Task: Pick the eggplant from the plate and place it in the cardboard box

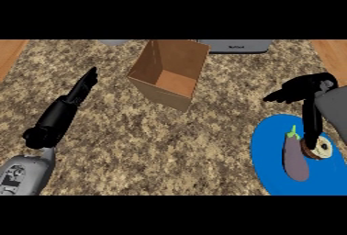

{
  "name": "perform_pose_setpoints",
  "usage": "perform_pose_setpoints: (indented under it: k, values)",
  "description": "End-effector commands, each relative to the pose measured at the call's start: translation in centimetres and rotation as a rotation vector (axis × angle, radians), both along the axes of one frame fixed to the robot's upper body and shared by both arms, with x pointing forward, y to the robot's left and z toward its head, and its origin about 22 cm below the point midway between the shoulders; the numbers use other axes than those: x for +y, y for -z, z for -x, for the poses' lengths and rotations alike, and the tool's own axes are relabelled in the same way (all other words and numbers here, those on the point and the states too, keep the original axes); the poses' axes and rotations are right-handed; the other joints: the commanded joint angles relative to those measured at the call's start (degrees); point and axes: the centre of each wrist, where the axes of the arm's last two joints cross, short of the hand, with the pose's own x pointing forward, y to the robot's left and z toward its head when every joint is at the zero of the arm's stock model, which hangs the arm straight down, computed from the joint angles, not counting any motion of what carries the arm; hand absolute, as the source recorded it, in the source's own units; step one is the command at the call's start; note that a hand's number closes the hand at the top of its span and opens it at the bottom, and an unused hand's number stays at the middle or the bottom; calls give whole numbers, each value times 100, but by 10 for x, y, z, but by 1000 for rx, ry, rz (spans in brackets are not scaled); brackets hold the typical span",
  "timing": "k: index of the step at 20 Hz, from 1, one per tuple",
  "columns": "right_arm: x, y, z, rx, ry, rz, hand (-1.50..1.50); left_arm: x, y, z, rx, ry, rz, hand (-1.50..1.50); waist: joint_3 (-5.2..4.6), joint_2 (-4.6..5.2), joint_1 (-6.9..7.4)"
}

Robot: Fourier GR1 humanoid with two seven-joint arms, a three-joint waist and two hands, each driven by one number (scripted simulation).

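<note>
Cardboard box (168,72): stood open at the far middle of the table (136,137), tilted so its mouth faced up and toward the viewer; its brown inner walls and floor and the outer face of its near wall showed.
Blue plate (271,165): lay at the table's near right and carried the eggplant and a small round tan piece (321,148) just beside it.
Eggplant (295,159): lay flat on the plate, long axis running near to far, green stem at the far end, rounded purple end toward the viewer.
Right robot hand (301,89): hung over the plate's far edge, fingers stretched leftward, grasping nothing; a dark thin part reached down to the tan piece.
Left robot hand (82,88): rested at the left, fingers straight, pointing away, released.
Surroundings: a grey appliance (237,45) sat beyond the box; speckled table lay between plate and box.
</note>
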Motion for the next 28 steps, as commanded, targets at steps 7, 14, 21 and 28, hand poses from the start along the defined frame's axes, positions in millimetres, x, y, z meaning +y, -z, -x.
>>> perform_pose_setpoints:
  k: [7, 14, 21, 28]
  values:
    - [-6, 13, 7, 22, -16, 39, -150, 3, -12, 0, 9, -2, -2, 0, 0, 0, 0]
    - [-24, 48, 47, 69, -41, 5, -150, -4, -3, -1, 1, -2, -20, 0, 0, -10, -62]
    - [5, 67, 30, 37, -32, 77, -150, -9, 5, -2, 1, 18, 9, 0, 1, 9, 7]
    - [-39, 69, 46, 99, 10, 56, -150, -4, -1, -2, -6, -4, 2, 0, 1, -1, -7]
